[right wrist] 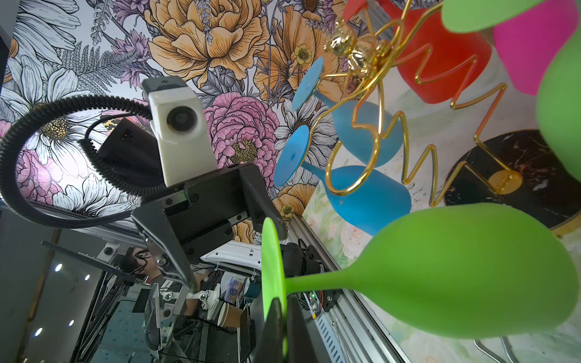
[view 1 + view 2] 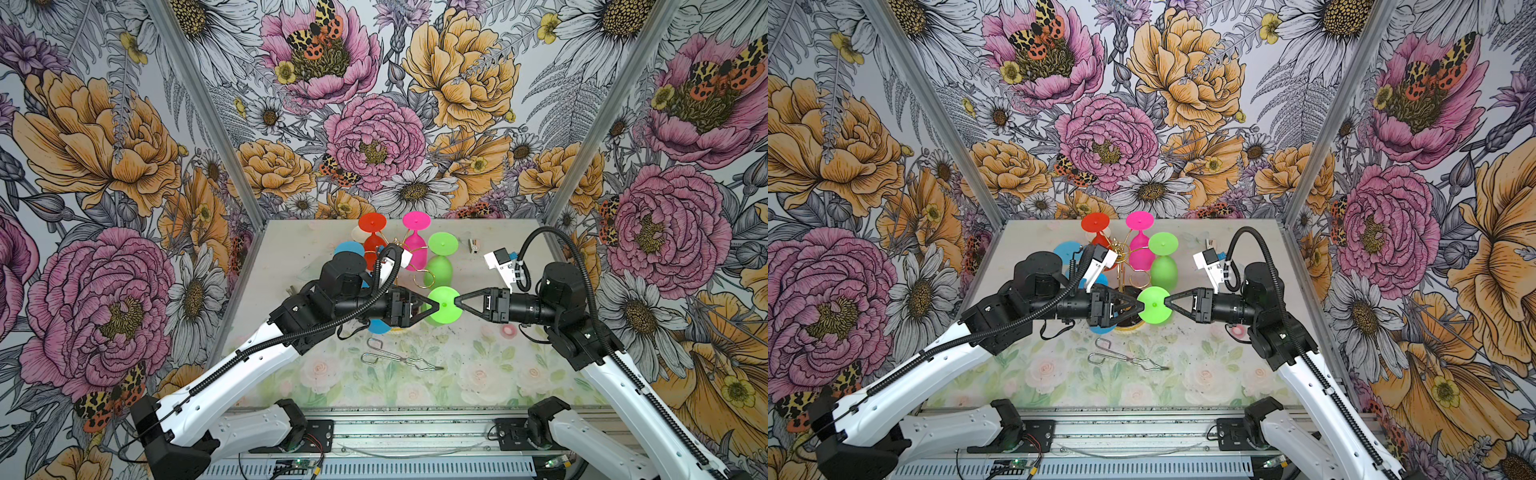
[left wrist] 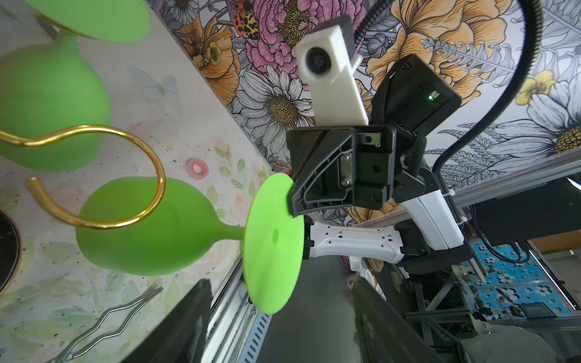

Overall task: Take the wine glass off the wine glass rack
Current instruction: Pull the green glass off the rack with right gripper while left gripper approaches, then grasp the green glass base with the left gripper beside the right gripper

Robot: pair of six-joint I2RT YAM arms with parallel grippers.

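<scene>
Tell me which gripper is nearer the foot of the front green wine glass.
Right. The right gripper is shut on one edge of the foot of the front green wine glass. The left gripper has its open fingers either side of the opposite edge, with gaps showing.

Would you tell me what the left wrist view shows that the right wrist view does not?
Only the left wrist: the right arm's wrist camera. Only the right wrist: two blue glasses, the red glass, the wine glass rack's knobbed top. Both: the green wine glass, the right fingers pinching its foot, and a gold loop.
</scene>
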